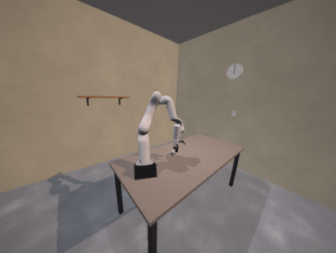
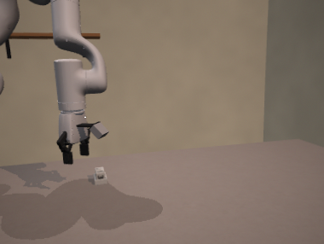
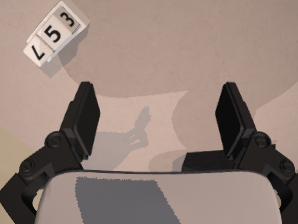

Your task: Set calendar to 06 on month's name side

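The small white calendar tray (image 3: pixel 55 31) lies on the table at the upper left of the wrist view, turned at a slant. Its two cubes sit side by side in it; their top faces show 5 (image 3: pixel 55 34) and 3 (image 3: pixel 69 19), and a mark like a 7 is on another face of one cube. The tray also shows in the exterior view (image 2: pixel 100 175) and as a speck in the top view (image 1: pixel 172 152). My gripper (image 3: pixel 158 96) (image 2: pixel 76 153) is open and empty. It hangs above the table, beside the tray and apart from it.
The arm's black base (image 1: pixel 145 170) stands on the table near its left corner. The table's edges fall off in front and to the right. A wall shelf (image 1: pixel 103 97) and a wall clock (image 1: pixel 234 71) are far off.
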Available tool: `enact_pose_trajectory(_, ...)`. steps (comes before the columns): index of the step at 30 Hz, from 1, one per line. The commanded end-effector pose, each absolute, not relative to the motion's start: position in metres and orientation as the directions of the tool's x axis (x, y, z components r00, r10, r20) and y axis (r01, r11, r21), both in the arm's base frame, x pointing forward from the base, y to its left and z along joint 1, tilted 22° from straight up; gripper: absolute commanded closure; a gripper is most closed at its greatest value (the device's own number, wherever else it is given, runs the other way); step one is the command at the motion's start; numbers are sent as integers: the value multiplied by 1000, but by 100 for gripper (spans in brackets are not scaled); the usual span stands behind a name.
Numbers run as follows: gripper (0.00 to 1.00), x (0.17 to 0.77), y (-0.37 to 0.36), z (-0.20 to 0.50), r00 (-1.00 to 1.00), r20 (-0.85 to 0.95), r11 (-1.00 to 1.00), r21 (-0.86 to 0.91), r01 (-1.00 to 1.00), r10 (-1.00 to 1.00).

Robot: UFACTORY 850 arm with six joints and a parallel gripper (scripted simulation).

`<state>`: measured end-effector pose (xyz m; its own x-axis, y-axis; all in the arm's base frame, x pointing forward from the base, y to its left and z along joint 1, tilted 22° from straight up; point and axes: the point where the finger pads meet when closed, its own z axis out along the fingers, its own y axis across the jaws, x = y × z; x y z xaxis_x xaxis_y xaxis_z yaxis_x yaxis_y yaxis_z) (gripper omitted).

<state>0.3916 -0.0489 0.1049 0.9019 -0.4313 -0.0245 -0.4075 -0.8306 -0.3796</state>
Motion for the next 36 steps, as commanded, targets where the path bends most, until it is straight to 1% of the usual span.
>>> enact_pose_trajectory(1, 0, 392, -49, 106, 902, -24, -831, -379, -407, -431)
enact_pose_trajectory(13, 0, 392, -49, 106, 904, -22, -833, -380, -403, -428)
enact_pose_trajectory(22, 0, 393, -49, 106, 924, -2, -854, -380, -354, -383)
enact_pose_trajectory(29, 0, 395, -47, 107, 966, 54, -902, -376, -213, -251)
enact_pose_trajectory(36, 0, 399, -43, 108, 988, 152, -936, -348, 50, -3)
